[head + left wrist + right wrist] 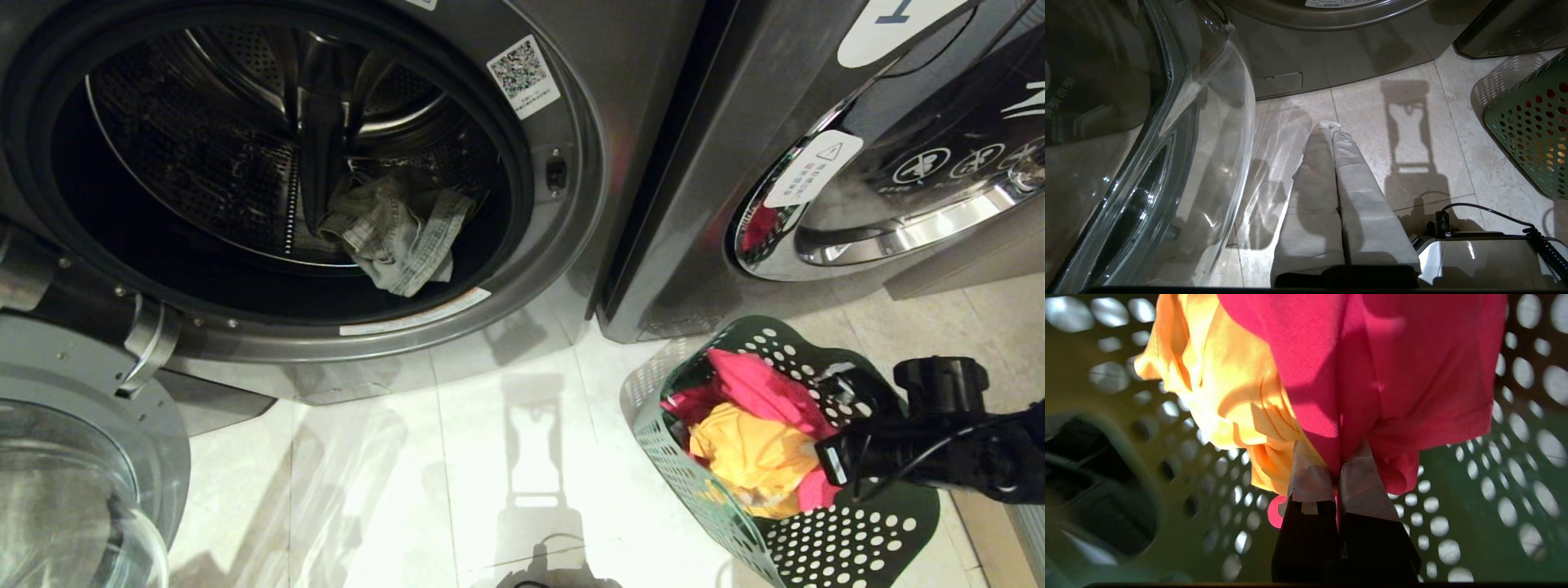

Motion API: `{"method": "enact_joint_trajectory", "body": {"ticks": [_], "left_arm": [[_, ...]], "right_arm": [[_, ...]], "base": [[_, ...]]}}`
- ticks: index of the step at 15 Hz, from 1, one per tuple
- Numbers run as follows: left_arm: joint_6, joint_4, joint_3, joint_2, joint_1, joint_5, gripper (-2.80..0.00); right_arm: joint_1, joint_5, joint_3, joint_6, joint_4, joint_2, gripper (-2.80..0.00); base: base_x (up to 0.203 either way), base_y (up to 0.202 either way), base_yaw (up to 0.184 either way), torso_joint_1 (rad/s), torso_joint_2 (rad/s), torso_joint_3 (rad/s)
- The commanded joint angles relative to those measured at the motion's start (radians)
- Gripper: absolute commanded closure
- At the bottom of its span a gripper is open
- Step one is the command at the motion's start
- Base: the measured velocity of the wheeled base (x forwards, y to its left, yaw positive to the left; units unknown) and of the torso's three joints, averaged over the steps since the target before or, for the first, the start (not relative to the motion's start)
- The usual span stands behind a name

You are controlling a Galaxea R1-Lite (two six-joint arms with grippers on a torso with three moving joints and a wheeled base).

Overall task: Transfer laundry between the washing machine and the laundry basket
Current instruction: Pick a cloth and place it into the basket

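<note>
Two front-loaders stand side by side: the washing machine (571,188) on the left with its glass door (73,490) swung open, and a second machine (898,163) to its right with its door closed. One crumpled grey-green garment (396,237) lies in the open drum. One laundry basket (841,547) sits on the tiled floor (490,457) below the second machine, holding two garments, a pink one (755,384) and a yellow one (751,453).

The left gripper (1331,126) hangs low beside the open door, its padded fingers pressed together on nothing (only its wrist view shows it). The right gripper (1337,473) reaches down into the basket from the right, pinched tight on the pink garment; in the head view the dark arm (939,441) hides that grip.
</note>
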Motion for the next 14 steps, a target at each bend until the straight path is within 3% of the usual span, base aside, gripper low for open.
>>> {"method": "enact_joint_trajectory", "body": {"ticks": [1,7,14], "left_arm": [[0.0,0.0,0.0,0.001,0.0,0.0,0.0],[0.0,0.0,0.0,0.0,0.0,0.0,0.0],[0.0,0.0,0.0,0.001,0.0,0.0,0.0]], "right_arm": [[0.011,0.001,0.104,-0.004,-0.007,-0.232,0.0],[0.034,-0.008,0.188,-0.008,-0.004,-0.553,0.0],[0.052,-0.001,0.235,-0.008,-0.008,-0.638,0.0]], "base": [[0.0,0.0,0.0,0.0,0.0,0.0],[0.0,0.0,0.0,0.0,0.0,0.0],[0.0,0.0,0.0,0.0,0.0,0.0]]}}
